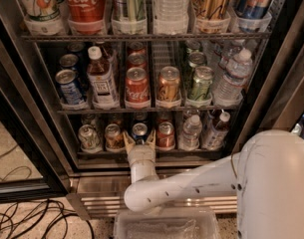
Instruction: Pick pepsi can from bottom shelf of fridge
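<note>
My gripper (pixel 139 140), at the end of my white arm, reaches into the tall glass-door fridge with the brushed steel frame (pixel 97 184), down at the bottom shelf, the lowest dark rack (pixel 204 152). My two pale yellowish fingers (pixel 127 140) are spread wide. The small dark blue pepsi can with the silver top (pixel 139 131) stands upright between them, their tips at its sides. I cannot tell whether either finger touches it. Just left of my left finger stands a gold-bronze can (pixel 113 136), and further left a silvery can (pixel 87 137). Just right of my right finger is a red can (pixel 166 134), then a clear plastic water bottle (pixel 191 132). Below my fingers, near the floor, sits a clear plastic bin (pixel 164 226).
</note>
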You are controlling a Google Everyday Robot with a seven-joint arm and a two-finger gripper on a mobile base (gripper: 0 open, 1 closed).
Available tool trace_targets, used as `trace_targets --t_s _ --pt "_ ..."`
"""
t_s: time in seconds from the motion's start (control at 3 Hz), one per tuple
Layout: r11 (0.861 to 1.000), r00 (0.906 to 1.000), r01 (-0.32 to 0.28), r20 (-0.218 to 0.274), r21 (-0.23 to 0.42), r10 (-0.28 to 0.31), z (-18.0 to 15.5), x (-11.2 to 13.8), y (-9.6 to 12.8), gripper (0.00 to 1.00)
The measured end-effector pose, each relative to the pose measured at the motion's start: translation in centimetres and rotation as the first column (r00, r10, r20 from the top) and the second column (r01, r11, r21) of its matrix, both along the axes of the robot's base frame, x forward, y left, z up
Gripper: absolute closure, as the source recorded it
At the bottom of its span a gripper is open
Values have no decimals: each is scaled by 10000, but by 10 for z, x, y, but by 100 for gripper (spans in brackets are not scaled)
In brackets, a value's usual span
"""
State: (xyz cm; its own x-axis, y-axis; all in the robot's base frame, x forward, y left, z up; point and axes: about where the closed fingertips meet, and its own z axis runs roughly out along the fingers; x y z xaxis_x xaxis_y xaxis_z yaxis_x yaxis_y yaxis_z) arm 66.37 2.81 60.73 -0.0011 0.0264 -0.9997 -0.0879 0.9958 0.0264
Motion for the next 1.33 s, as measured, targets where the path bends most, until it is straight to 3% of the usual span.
trace_targets --t_s 0.33,0.67,1.33 --pt "9996 9996 271 8 24 -271 -3 10 -3 29" --pt "9996 9996 277 10 28 -277 -3 10 -3 47" --pt "9995 9995 302 20 36 -302 -3 9 -3 94"
